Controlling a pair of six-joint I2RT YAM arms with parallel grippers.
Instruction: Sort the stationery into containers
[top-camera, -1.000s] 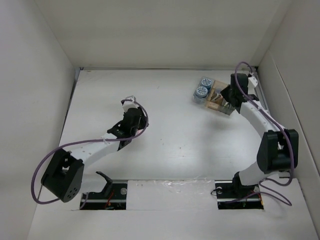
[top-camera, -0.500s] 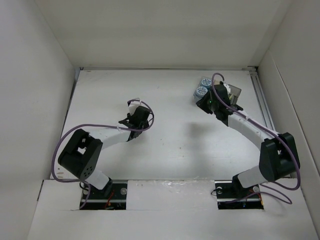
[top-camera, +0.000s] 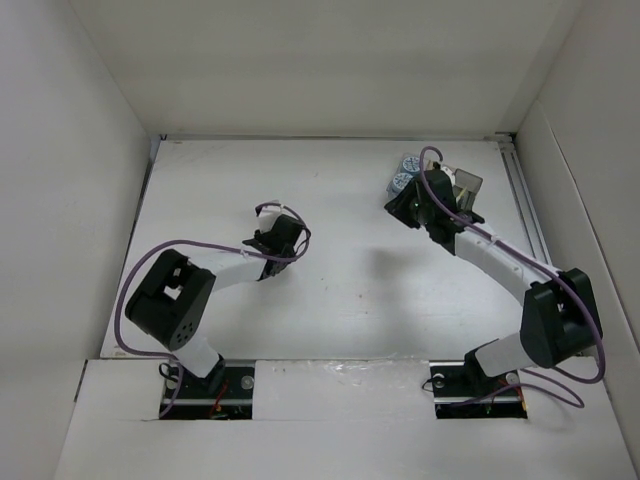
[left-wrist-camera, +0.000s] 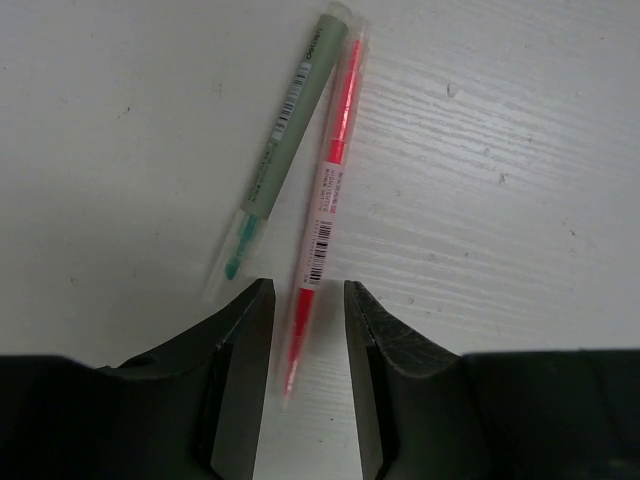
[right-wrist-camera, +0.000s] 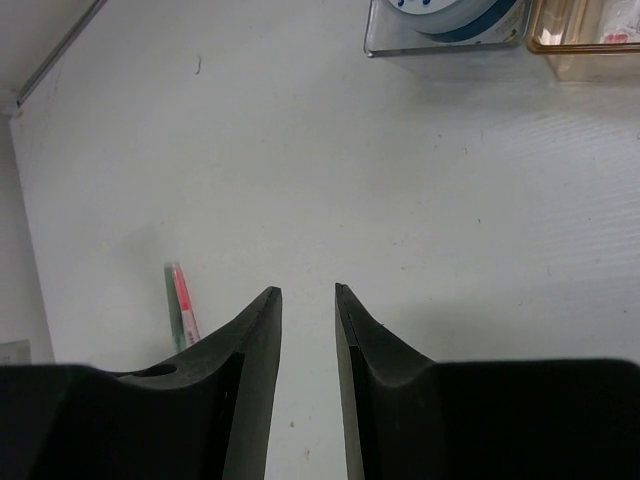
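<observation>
I find the containers near the far right corner of the table; the two cylinders stand in the compartments on their left side. Left of the table's middle, two pens lie side by side, far ends touching; in the left wrist view, the left-hand pen lies beside the right-hand pen, whose near end lies between my left gripper's fingers.
</observation>
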